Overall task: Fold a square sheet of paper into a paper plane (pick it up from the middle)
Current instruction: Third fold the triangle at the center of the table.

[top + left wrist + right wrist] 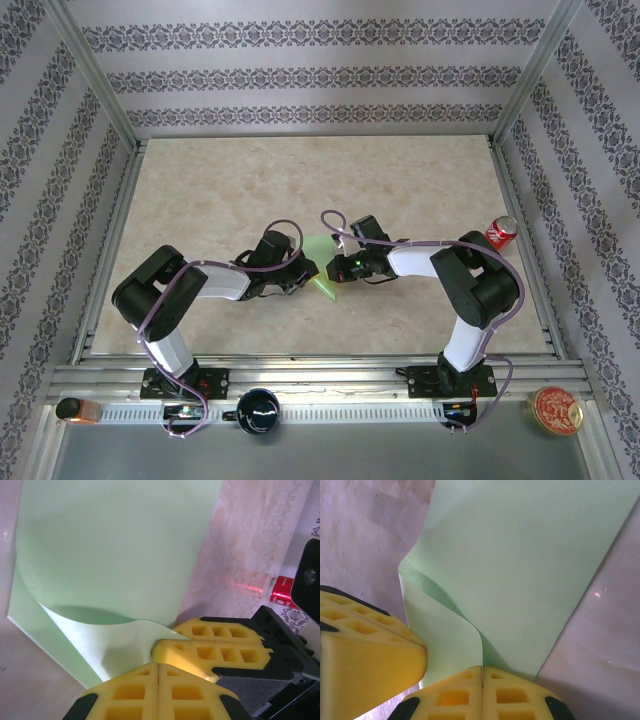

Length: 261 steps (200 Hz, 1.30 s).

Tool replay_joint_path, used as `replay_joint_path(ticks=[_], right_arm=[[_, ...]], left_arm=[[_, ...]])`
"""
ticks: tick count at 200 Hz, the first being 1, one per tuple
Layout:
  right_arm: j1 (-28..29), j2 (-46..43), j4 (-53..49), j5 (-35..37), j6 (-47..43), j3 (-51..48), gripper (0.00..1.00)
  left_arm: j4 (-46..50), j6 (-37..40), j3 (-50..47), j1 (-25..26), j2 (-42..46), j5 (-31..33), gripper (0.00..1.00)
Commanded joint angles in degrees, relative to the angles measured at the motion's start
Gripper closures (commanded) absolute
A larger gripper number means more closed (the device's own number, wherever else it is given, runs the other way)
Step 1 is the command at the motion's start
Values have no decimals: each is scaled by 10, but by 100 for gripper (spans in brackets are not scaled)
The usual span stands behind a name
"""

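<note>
the square sheet of paper (115, 550) is plain light green, thin and smooth. it lies mostly flat at the middle of the marbled beige table (200, 190), between the two arms. one edge is lifted and curled over into a soft rounded flap that throws a shadow on the flat part; no sharp crease shows.

the left gripper (158, 666) has its yellow pads pressed together, with the curled edge just beyond their tips. the right gripper (482, 669) is closed tight in the same way, and a raised fold of the sheet runs straight into the line between its pads. the two sets of pads sit just beside each other on the lifted part of the paper.

a red soda can (502, 232) stands upright near the table's right side, well apart from the paper. along the front rail sit three things:
- a black mug (258, 410), its inside too dark to tell what it holds
- a small amber jar (75, 410) at the left end
- a round tin (556, 411) with its red lid on, at the right end
</note>
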State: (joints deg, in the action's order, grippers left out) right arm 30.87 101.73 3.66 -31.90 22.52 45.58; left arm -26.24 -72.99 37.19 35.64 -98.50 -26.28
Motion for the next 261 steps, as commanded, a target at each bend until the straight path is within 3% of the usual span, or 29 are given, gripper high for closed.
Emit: replay_joint_path(ticks=[1,118,156,188,214,261], right_arm=[[-1,5,-16,25,0,-14,100],[1,-7,-10,3,14,-8,100],[-5,-70,-57,23,30,10,74],[-10,-132,-47,21,78,-16,65],[5,-127,-45,-44,105,-22,72],[59,-87,-68,-53,114,-8,91]], left_arm=[[-32,-8,-9,2,-5,6,100],[-21,3,-43,1,-31,20,100],[-19,9,-37,1,-34,13,100],[-13,12,-36,1,-32,16,100],[-12,14,-35,1,-32,16,100],[-9,14,-33,1,-30,16,100]])
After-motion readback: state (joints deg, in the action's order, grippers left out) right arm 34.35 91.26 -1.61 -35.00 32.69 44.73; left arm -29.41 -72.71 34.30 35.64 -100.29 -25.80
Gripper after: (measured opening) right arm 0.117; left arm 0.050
